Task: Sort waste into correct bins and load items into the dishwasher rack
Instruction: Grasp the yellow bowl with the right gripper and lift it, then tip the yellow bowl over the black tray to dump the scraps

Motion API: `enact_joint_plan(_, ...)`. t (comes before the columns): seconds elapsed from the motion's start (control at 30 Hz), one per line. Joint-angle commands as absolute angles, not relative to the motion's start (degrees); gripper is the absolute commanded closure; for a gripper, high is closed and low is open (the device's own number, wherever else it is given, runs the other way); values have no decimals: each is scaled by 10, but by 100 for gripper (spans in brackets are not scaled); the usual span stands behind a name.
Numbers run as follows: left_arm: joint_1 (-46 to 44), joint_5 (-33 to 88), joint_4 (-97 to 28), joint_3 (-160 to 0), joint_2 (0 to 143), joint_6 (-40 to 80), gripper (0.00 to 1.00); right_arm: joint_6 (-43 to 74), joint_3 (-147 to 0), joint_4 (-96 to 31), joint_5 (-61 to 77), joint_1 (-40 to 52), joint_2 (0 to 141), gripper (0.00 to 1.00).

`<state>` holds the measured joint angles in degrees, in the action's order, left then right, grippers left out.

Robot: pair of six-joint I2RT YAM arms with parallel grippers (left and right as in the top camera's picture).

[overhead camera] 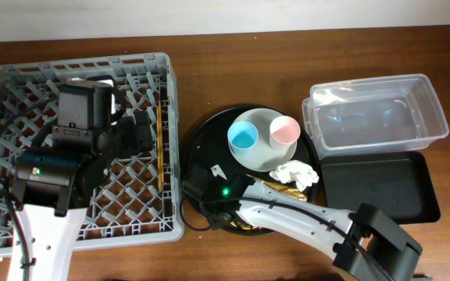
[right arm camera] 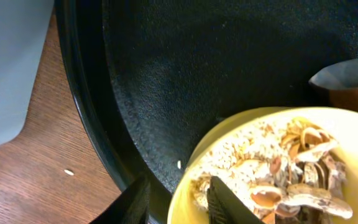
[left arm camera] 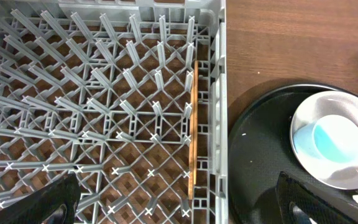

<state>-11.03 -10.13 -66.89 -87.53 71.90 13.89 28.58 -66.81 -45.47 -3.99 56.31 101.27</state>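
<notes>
- While the right gripper (right arm camera: 179, 186) hung over the round black tray (overhead camera: 205, 136), its jaws stood partly open astride the rim of the yellow bowl (right arm camera: 229, 134). One finger was inside and one outside, with no firm pinch visible.
- That bowl sat on the round tray near its front edge, holding the pale food scraps (right arm camera: 291, 168).
- The left gripper (left arm camera: 178, 180) was wide open and empty above the dishwasher rack (overhead camera: 170, 86), just beside the round tray. Below it a wooden chopstick (left arm camera: 193, 124) lay lengthwise along the rack wall nearest the tray.
- The clear tub (overhead camera: 373, 117) and the black rectangular tray (overhead camera: 377, 187) lay on the round tray's far side from the rack.
- The right arm was much the nearer to the bowl. The next move likely called for closing on the rim, then carrying the bowl across the round tray to a bin.
</notes>
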Motion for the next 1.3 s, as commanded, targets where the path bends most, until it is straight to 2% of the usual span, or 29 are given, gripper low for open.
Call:
enact_joint_plan(0.0, -111, -110, -674, -874, 721, 136, 1, 297, -638, -435, -36, 567, 1016, 78)
enact_joint_plan(0.2, -110, -110, -676, -874, 721, 136, 1, 297, -636, -437, -35, 567, 1016, 86)
enact_joint_plan(0.27, -110, -110, -677, -874, 721, 136, 1, 297, -636, -439, -34, 567, 1016, 96)
enact_joint_plan(0.33, -111, -110, -677, -874, 721, 136, 1, 296, -649, -452, -35, 565, 1011, 96)
enact_joint_plan(0.6, -111, -110, -679, -874, 721, 136, 1, 290, -794, -635, -74, 523, 935, 96)
enact_joint_plan(0.73, -111, -109, -682, -874, 721, 136, 1, 288, -807, -697, -67, 435, 860, 96)
enact_joint_plan(0.9, -111, -101, -682, -874, 721, 136, 1, 188, -807, -726, 34, 262, 777, 96)
enact_joint_plan(1.07, -111, -101, -687, -874, 721, 136, 1, 54, -803, -763, 164, 15, 716, 96)
enact_joint_plan(1.27, -111, -84, -687, -874, 721, 136, 1, -100, -764, -776, 368, -255, 725, 96)
